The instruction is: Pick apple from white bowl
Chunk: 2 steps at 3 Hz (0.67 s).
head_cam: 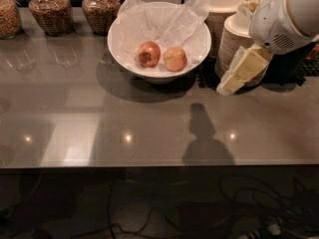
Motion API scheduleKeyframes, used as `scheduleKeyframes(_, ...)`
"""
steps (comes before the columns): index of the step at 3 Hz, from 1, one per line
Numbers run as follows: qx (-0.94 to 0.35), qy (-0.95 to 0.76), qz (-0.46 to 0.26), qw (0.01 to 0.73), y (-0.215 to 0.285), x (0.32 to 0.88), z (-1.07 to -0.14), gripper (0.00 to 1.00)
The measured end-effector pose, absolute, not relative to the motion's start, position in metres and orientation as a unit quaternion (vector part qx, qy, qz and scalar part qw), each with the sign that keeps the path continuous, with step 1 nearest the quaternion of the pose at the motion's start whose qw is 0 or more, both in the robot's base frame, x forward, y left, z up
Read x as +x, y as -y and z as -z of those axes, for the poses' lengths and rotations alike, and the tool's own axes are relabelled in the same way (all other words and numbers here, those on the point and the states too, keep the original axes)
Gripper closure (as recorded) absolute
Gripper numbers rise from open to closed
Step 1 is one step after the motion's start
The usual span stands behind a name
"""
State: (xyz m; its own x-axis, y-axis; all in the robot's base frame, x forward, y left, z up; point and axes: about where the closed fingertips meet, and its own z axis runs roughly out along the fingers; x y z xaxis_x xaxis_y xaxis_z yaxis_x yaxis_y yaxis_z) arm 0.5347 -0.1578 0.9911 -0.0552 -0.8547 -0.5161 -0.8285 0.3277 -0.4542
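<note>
Apple (175, 59) in white bowl (130, 68), gripper (227, 83) just beside

The gripper (227, 83), right of the white bowl (118, 54), partly hides stacked bowls (233, 39).

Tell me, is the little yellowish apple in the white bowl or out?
In. The apple lies on the paper inside the white bowl, beside the redder apple. The gripper hangs right of the bowl, apart.

Stacked beige bowls (231, 36) (gripper (227, 85) in front), a redder apple (148, 54), glass jars (100, 7).
</note>
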Motion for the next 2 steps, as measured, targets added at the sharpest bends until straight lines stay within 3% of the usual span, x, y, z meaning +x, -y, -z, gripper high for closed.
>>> scheduleKeyframes(2,-0.595,-0.694,0.02,0.405,0.115,0.599,-1.003,0.0)
